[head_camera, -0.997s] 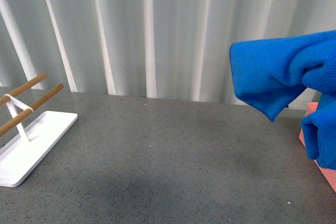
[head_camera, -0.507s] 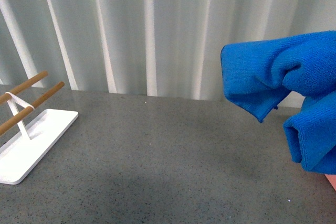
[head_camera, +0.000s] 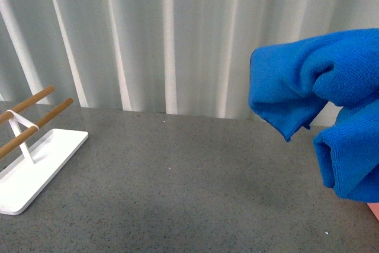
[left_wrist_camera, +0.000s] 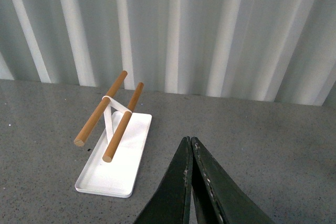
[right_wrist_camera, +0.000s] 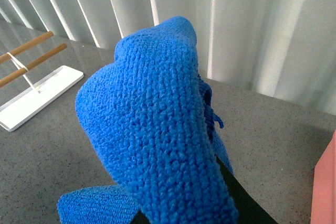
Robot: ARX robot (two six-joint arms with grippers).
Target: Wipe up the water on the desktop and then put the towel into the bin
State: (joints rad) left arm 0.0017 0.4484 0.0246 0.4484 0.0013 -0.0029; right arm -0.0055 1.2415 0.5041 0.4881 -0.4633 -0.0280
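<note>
1. Blue microfibre towel [head_camera: 314, 87] hangs bunched off the right gripper [right_wrist_camera: 231, 198], clear above the desktop [head_camera: 177, 176]; 2 folds droop below the grip.
2. Right gripper: jaws hidden under cloth; the pinched crease reads as clamped on the towel.
3. Left gripper [left_wrist_camera: 190, 145]: tips pressed together, nothing between them; white rack [left_wrist_camera: 113, 166] sits on the desktop ahead of it, to its left.
4. Bin [right_wrist_camera: 325, 182]: only a salmon-pink edge shows, below the right gripper and just to its right; the towel's lowest fold hangs near that edge, not inside.
5. Desktop beneath the right gripper: no wet patch that I can make out.
6. Step, my reading: wiping not yet begun; towel in carry left over the desktop, away from the bin.
7. Next move calls for travel further left, then a descent to the desktop and a wipe with the towel still held.
</note>
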